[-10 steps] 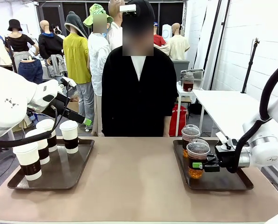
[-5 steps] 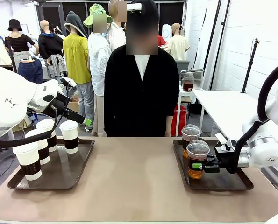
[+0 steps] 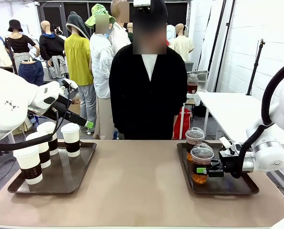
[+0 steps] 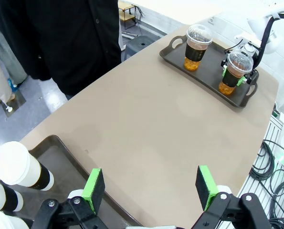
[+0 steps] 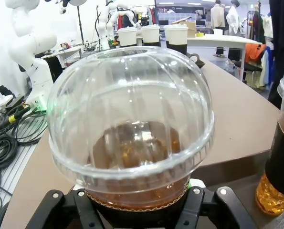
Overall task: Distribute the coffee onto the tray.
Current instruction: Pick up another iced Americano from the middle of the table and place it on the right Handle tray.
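no readable text, label or brand on any surface; no legible numbers or signs

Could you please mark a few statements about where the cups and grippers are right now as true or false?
1. The right gripper is closed on a clear dome-lidded cup. True.
2. The left gripper holds a paper cup. False: its jaws stand open with nothing between them, above the table.
3. Four white paper cups stand on the left tray. True.
4. Both clear cups are on the left tray. False: they stand on the right tray.
5. The second clear cup lies on its side. False: it stands upright behind the gripped one.
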